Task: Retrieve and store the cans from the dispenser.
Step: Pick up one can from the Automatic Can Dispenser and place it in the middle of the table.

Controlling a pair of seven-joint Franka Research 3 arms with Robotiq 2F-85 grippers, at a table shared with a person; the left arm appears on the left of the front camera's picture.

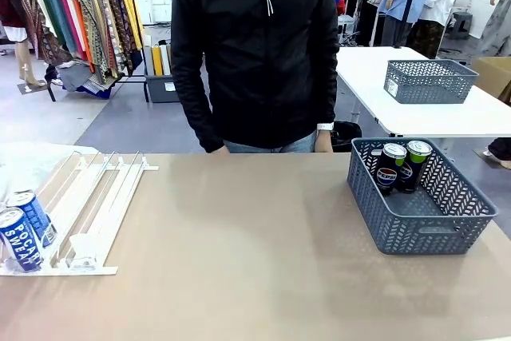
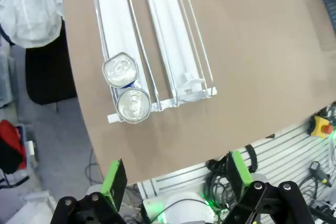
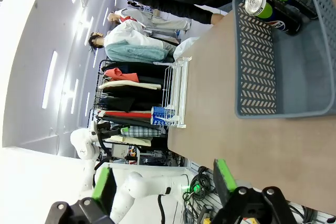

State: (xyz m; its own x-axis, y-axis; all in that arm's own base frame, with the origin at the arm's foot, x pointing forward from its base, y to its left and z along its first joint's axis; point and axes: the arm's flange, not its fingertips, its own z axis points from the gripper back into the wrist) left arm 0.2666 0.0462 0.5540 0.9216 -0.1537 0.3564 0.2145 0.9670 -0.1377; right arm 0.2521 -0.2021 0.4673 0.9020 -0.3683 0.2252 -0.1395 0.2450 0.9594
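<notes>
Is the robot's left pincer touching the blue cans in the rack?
Apart. The left wrist view shows the open left pincer hanging well above the blue cans, with a clear gap between them.

I am wearing matt black on my left gripper [image 2: 176, 178], a two-finger hand built of flat linkage bars; bright green pads [image 2: 113, 183] are covering the outer faces of its fingertips; round pivot pins are sitting in the black bars at each finger's root, catching a dull shine; my right gripper [image 3: 164, 183] is wearing matching black links and green pads [image 3: 222, 176], with round pins dotting its knuckles; farther off in the right wrist view, my left arm [image 3: 137, 184] is looking white, smooth and rounded, with bulging joint housings; a small green light [image 3: 187, 188] is glowing by its base.
</notes>
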